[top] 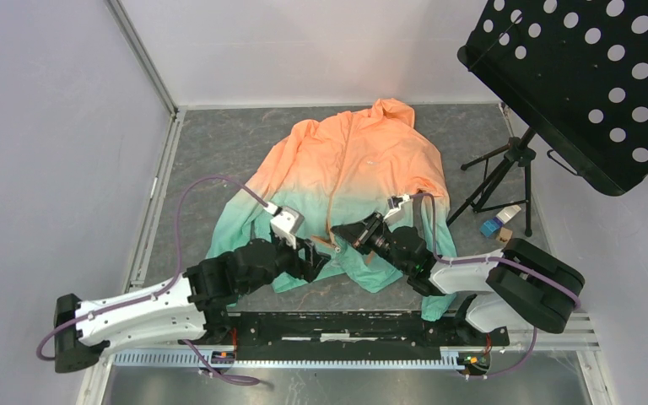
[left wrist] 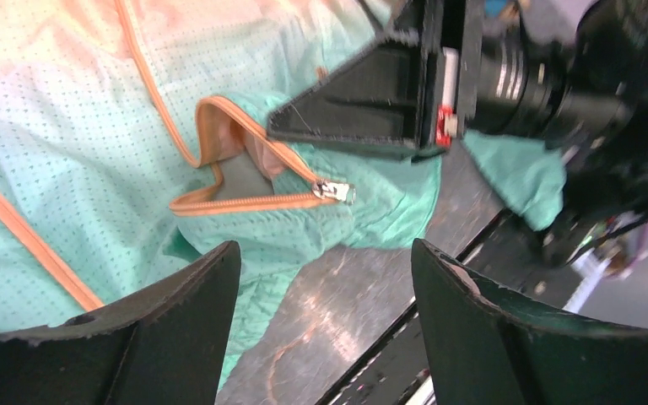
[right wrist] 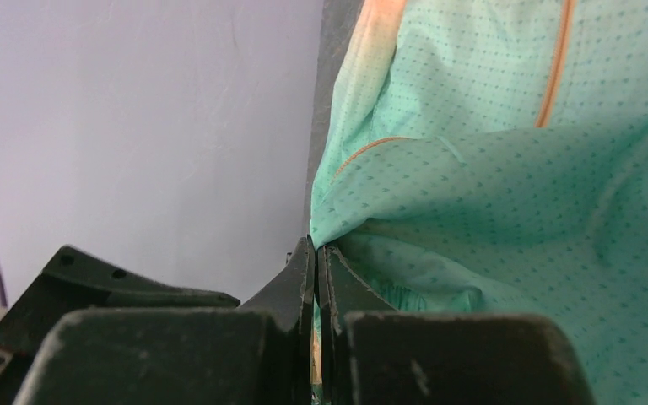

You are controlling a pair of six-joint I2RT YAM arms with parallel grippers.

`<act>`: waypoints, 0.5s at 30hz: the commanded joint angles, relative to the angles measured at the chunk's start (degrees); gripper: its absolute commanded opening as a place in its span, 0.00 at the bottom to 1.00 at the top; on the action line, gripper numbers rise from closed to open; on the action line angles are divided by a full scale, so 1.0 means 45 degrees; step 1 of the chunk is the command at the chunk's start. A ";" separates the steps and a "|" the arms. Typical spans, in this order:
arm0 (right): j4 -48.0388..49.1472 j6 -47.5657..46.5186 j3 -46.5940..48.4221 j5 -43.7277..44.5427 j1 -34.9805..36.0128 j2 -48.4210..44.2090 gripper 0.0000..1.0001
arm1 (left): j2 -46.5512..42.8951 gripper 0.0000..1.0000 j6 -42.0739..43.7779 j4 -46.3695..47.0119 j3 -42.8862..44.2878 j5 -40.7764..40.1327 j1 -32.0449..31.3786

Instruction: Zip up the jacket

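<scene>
The jacket (top: 350, 164) lies spread on the grey bench (top: 219, 143), hood at the far end and hem towards me, sleeves out to either side. Its far half is orange and its near half mint green. The centre zipper (left wrist: 156, 93) runs down the middle as an orange line. Low on the mint part, its two tapes stand apart in a gaping loop. The silver zipper pull (left wrist: 335, 191) sits at the end of that loop, close to the jacket's edge.

My left fingers (left wrist: 177, 333) are spread wide and grip nothing. From my left wrist I see mint cloth and bare bench in the gap between them, and the pull lies just beyond their tips. From above, they sit at the near hem, slightly left of the centre line (top: 315, 256).

My right fingers (right wrist: 295, 287) are pressed together, pinching a fold of the mint cloth, which rises in a taut ridge to their tips. From above they sit at the near hem just right of the zipper (top: 348, 232), close to my left ones but apart from them. Seen from my left wrist, they are a dark wedge just beside the gaping loop, above the pull (left wrist: 363, 101).

At the far right stands a black perforated music stand (top: 591, 76) on a tripod. A small blue and white box (top: 498, 224) lies on the bench near one of the tripod's feet.
</scene>
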 commanded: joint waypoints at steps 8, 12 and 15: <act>-0.0632 0.0659 0.0379 0.0237 -0.0135 -0.0206 0.00 | 0.3460 0.63 0.3047 -0.0787 0.1844 -0.4108 -0.2481; -0.0644 0.0744 0.0442 0.0160 -0.0134 -0.0136 0.00 | 0.4188 0.69 0.2508 -0.0702 0.2168 -0.4452 -0.2680; -0.0653 0.0759 0.0455 0.0138 -0.0136 -0.0101 0.00 | 0.4655 0.70 0.2392 -0.0697 0.2458 -0.4752 -0.2915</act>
